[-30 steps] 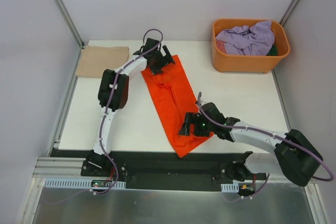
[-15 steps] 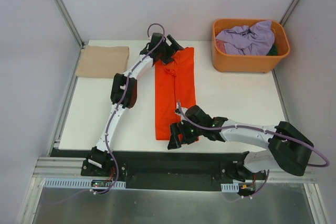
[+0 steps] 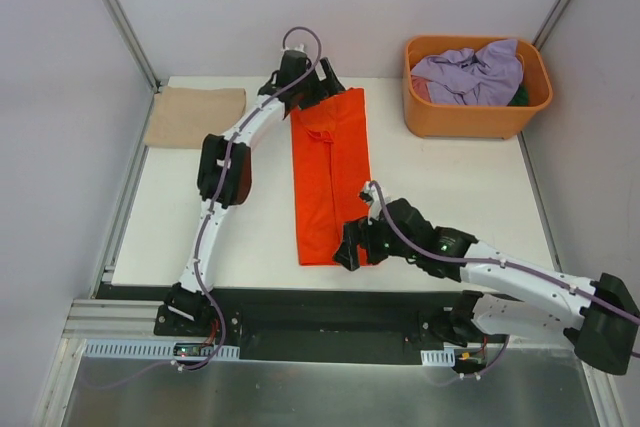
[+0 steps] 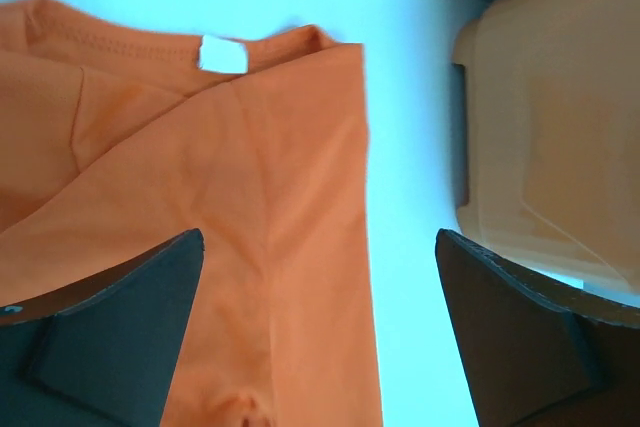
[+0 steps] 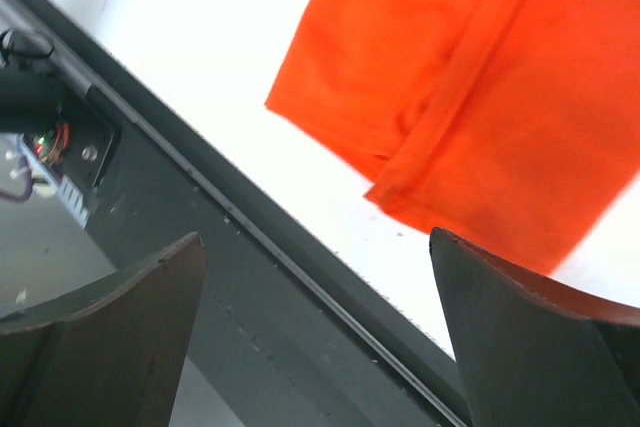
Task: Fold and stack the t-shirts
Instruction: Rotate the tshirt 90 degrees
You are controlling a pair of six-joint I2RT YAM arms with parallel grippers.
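The bright orange t-shirt [image 3: 330, 177] lies on the white table as a long narrow strip, collar end far, hem end near. My left gripper [image 3: 312, 95] hovers open over the collar end. The left wrist view shows the orange cloth [image 4: 200, 197], its white neck tag [image 4: 222, 54] and the rigid orange basket. My right gripper [image 3: 352, 247] is open and empty at the hem end. In the right wrist view the hem corner [image 5: 470, 97] lies beyond the fingers. The tan t-shirt [image 3: 195, 117] lies folded at the far left corner. A lavender t-shirt [image 3: 470, 75] and a dark green one [image 3: 520, 97] are in the basket.
The rigid orange basket [image 3: 470, 122] stands at the far right corner. The table's near edge and a dark rail [image 5: 200, 247] run just below my right gripper. Grey walls with metal posts close in the left, right and back.
The orange shirt swung from a diagonal to a straight lengthwise strip. The left gripper shifted right along the far edge; the right gripper moved left with the hem, then back right and up off the cloth.
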